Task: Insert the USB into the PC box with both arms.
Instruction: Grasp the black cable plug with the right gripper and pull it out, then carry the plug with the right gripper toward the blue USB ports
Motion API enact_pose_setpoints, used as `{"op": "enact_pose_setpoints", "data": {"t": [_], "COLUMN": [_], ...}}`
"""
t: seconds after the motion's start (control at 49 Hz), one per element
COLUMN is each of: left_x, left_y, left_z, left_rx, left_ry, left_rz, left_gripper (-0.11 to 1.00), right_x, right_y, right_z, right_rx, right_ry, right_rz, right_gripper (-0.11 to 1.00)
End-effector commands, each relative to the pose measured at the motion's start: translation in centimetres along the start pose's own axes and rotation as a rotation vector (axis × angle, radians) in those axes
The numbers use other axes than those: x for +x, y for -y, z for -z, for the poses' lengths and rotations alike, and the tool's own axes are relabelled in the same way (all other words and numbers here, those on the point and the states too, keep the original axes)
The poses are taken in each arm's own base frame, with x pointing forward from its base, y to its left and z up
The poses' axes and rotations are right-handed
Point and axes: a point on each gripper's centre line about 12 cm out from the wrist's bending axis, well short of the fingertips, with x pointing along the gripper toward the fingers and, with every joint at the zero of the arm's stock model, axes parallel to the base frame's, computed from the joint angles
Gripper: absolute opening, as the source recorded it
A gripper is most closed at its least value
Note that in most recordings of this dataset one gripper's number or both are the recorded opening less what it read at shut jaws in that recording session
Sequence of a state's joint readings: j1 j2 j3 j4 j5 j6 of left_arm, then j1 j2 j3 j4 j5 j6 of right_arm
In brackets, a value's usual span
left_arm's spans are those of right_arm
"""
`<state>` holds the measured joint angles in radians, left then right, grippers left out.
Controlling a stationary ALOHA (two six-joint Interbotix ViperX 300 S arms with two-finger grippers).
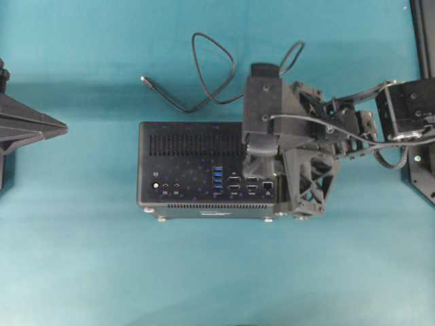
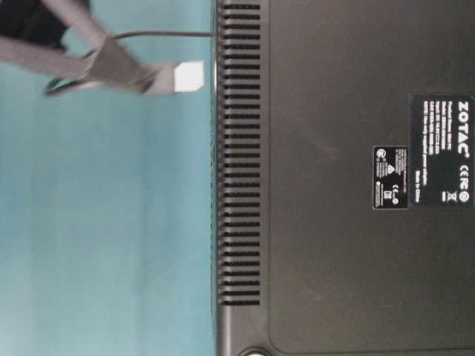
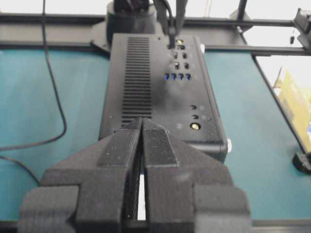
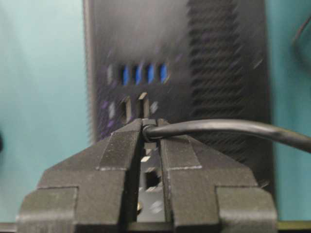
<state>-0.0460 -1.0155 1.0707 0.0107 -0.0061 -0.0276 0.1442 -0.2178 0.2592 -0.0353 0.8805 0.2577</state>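
The black PC box lies mid-table with its port face up, blue ports in a row. My right gripper hangs over the box's right end. In the right wrist view it is shut on the USB, pinched at the fingertips just above the sockets, most of the plug hidden. Its dark cable runs off right. My left gripper is shut and empty, well left of the box; in its wrist view its tips point at the box.
The cable loops on the teal table behind the box and ends in a slim silver-tipped connector; the USB in my right gripper is seen close by the box's vent edge. A black frame rail borders the right side.
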Motion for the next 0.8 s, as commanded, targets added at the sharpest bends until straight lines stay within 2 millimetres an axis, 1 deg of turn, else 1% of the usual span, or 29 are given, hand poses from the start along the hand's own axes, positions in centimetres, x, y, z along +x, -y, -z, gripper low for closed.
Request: {"op": "enact_pose_setpoints", "data": {"t": [0.0, 0.082, 0.51, 0.775], "left_x": [0.1, 0.1, 0.1, -0.1], "left_y": [0.0, 0.0, 0.0, 0.0], "left_z": [-0.6, -0.6, -0.3, -0.4], "left_rx": [0.002, 0.002, -0.001, -0.009], "left_ry": [0.015, 0.017, 0.009, 0.017], "left_rz": [0.002, 0.002, 0.002, 0.002], "left_gripper": [0.00, 0.00, 0.00, 0.00], "right_x": [-1.6, -1.7, 1.2, 1.5], "right_y": [-0.6, -0.7, -0.9, -0.7], "right_z": [-1.3, -1.6, -2.9, -3.0], "right_rx": [-0.025, -0.047, -0.098, -0.123], "right_ry": [0.060, 0.073, 0.050, 0.033], "right_rz": [0.001, 0.014, 0.067, 0.102], "right_gripper": [0.10, 0.09, 0.09, 0.09]}}
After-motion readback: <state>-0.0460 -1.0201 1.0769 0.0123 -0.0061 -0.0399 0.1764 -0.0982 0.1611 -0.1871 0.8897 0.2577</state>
